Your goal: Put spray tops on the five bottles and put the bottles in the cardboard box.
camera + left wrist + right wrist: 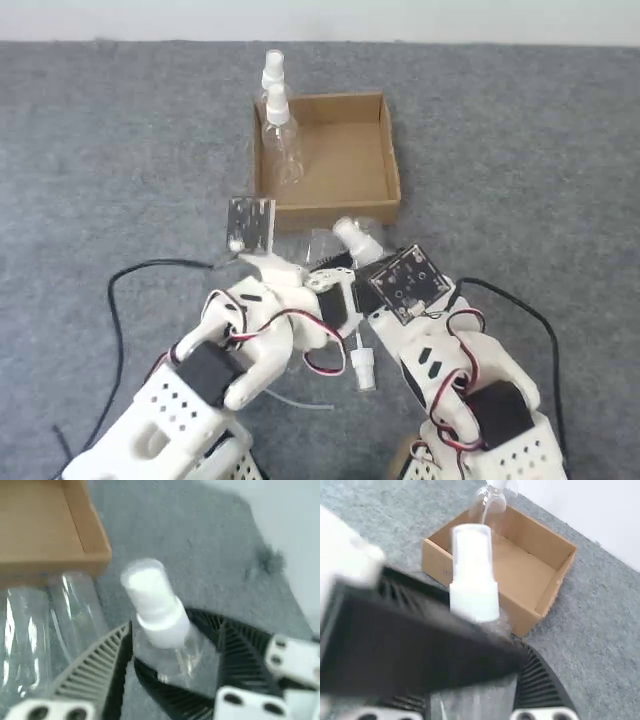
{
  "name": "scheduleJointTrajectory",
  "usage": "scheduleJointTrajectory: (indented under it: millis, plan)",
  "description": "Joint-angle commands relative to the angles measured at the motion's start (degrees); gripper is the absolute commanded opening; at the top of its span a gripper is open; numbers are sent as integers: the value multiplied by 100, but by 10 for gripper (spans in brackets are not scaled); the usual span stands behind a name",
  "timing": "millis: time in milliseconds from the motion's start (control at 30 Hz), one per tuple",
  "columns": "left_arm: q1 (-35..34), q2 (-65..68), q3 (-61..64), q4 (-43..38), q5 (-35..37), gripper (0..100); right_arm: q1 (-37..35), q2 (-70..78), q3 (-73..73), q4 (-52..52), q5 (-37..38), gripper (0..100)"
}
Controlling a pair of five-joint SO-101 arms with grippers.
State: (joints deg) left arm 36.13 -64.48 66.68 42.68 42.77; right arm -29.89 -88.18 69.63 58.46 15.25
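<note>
Two capped bottles [282, 140] stand at the left wall of the box [391, 150]. Whether the farther one is inside or just behind it cannot be told.

Third bottle [175, 656]: held just in front of the box, tilted, with a white spray top [152, 602] on its neck.

Left gripper [162, 635]: fingers opening round the bottle's shoulder.

Right gripper [487, 682]: fingers clenched on the same bottle.

Step in hand, by judgement: seating the top on bottle three, or that step just completed.

Next move calls for the left gripper to finish letting go. The other then lifts the bottle over the box's front wall and stands it beside the capped pair without knocking them.

High view contributes: a loose spray top [365, 368] with its tube, lying on the bench [520, 150] between the arms.

Left wrist view contributes: a clear bottle [30, 630] close against the box front, its neck hidden.

Right wrist view contributes: the bare floor inside the box.
</note>
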Motion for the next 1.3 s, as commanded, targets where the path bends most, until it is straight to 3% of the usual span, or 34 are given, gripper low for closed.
scheduleJointTrajectory:
  millis: [0,267,633,800,967,1267]
  plan:
    - [62,-97,-92,26,-70,259,-4,-119,-149,-92,88,27]
    - [35,-105,-198,62,-70,250,13,-119,-149,-101,88,27]
    - [18,-105,-1059,1187,-70,253,22,-119,-149,-110,88,27]
    - [-35,-114,-1200,1240,-62,253,22,-119,-149,-110,88,27]
    - [-519,-123,-1209,1064,-53,252,22,-119,-149,-145,88,27]
    - [-712,-1890,-998,1011,-53,252,-13,-119,-158,-330,79,27]
